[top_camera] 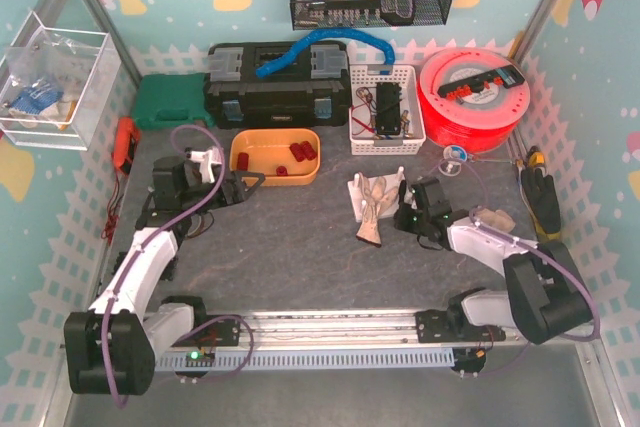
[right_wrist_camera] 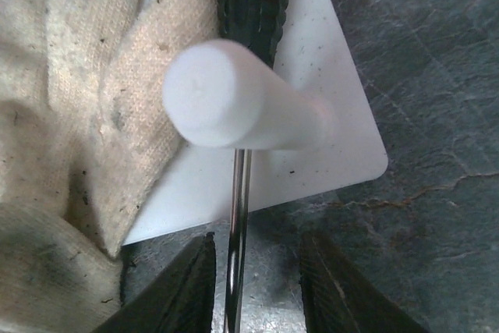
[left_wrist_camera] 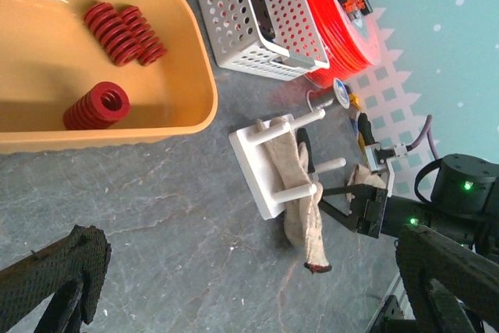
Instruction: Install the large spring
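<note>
Red springs (left_wrist_camera: 97,107) lie in the orange bin (left_wrist_camera: 199,103): two side by side at the back (left_wrist_camera: 125,33) and one nearer, lying end-on. They also show in the top view (top_camera: 300,150). The white peg stand (top_camera: 372,195) sits mid-table with a beige glove (left_wrist_camera: 300,193) draped over it. My left gripper (top_camera: 250,185) is open and empty at the bin's front-left corner. My right gripper (right_wrist_camera: 253,302) is closing at the stand's edge, its fingers on either side of a screwdriver shaft (right_wrist_camera: 238,224) lying under a white peg (right_wrist_camera: 234,107).
A black toolbox (top_camera: 278,87), a white perforated basket (top_camera: 385,107) and a red spool (top_camera: 475,97) line the back. A green case (top_camera: 170,102) stands at back left. A yellow-black tool (top_camera: 537,182) lies at the right edge.
</note>
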Robot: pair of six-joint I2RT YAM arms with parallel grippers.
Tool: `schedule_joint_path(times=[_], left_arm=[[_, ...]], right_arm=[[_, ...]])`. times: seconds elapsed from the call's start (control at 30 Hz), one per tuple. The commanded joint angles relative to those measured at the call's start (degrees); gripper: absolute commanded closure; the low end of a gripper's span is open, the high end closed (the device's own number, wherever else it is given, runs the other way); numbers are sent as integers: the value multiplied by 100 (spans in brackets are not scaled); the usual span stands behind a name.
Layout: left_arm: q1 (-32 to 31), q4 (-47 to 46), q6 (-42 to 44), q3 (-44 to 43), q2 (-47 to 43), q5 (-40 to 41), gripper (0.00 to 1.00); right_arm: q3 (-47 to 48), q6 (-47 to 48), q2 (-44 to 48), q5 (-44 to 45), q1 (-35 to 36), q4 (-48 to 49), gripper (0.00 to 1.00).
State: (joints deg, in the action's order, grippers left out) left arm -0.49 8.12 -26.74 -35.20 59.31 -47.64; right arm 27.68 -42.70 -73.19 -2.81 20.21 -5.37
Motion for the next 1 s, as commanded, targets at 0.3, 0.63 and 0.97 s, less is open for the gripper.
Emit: schedule_joint_path(times=[0.3,0.63,0.97], left_arm=[[40,91,109,22,-123,-54,1],[40,93,25,91,-305,346,1],[41,302,-68,64,-805,933,1]], right_arm=[[-87,-31,-328,-112,80,413,77],[30,-19,310,-187,89,187,100],[665,243,1631,373,82,-665,100]])
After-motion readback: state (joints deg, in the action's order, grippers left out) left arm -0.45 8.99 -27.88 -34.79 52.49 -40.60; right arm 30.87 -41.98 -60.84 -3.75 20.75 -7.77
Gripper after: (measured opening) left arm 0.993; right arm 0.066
